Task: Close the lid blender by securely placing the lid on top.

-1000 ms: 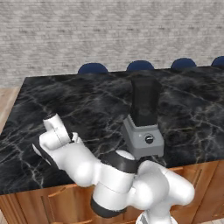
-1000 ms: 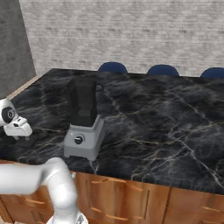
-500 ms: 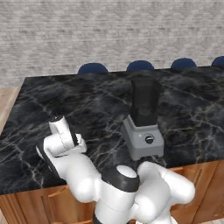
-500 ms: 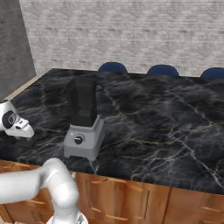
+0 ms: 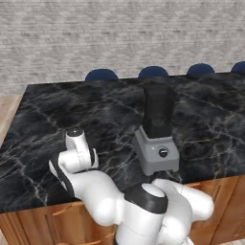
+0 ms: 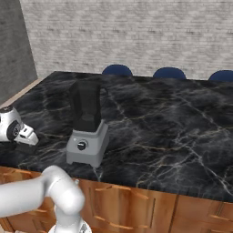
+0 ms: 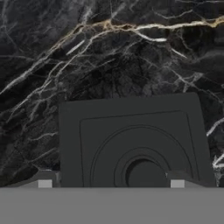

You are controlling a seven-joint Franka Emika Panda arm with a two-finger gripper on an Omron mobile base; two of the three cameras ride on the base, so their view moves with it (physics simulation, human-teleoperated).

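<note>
Lid [image 7: 131,144], a flat square black cap with rounded corners and a raised round centre, lay on the black gold-veined marble counter [image 5: 105,110], directly under the gripper [image 7: 109,183] as I worked the rig from afar. In the hand view the two grey fingertips [image 7: 43,181] stood spread on either side of the cap's near edge, and I judged them wide apart and not yet pinching it, though contact was hard to read. The blender [image 5: 157,131], a light grey boxy base with a round black knob under a tall dark tapered jar, stood upright near the counter's front edge, well apart from the white arm's hand [image 5: 76,153], which hung low over the counter off to the blender's left in the left base view. By my reckoning the task was barely begun: the jar's top appeared uncovered, the cap was not lifted, and grasping, carrying and seating it all remained.
</note>
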